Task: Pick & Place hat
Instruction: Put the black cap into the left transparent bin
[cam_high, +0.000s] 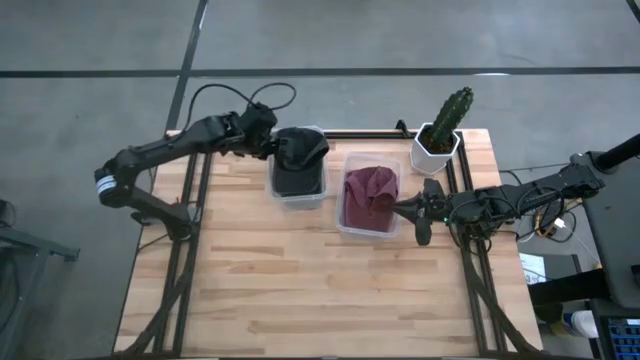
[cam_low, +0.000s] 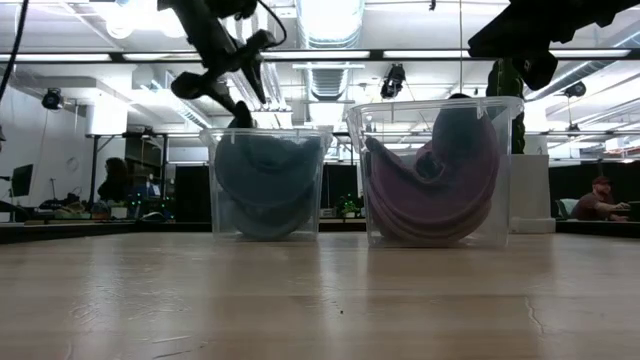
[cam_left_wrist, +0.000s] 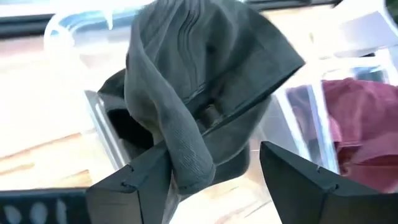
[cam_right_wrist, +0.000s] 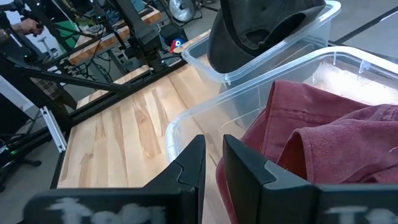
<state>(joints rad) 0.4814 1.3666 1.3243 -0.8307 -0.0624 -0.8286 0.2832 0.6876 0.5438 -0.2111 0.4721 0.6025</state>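
Note:
A dark grey hat (cam_high: 298, 155) (cam_left_wrist: 205, 81) sits in the left clear bin (cam_high: 297, 196), its crown bulging over the rim. My left gripper (cam_left_wrist: 214, 155) (cam_high: 278, 148) is open at the bin's left rim, and a fold of the hat (cam_left_wrist: 186, 158) hangs between its fingers. A maroon hat (cam_high: 368, 195) (cam_right_wrist: 323, 130) lies crumpled in the right clear bin (cam_high: 365, 232). My right gripper (cam_right_wrist: 211, 152) (cam_high: 402, 208) is shut and holds nothing. It hovers at that bin's right edge. My left gripper stands open around a hanging fold of the dark hat's edge (cam_left_wrist: 186, 158). The fold lies close beside one finger (cam_left_wrist: 140, 177); whether it touches that finger I cannot tell. The rest of the hat rests in the bin.
A cactus in a white pot (cam_high: 437, 140) stands at the table's far right corner, just behind my right arm. The two bins sit side by side at the far middle. Bare wooden tabletop (cam_high: 300, 290) stretches across the near half.

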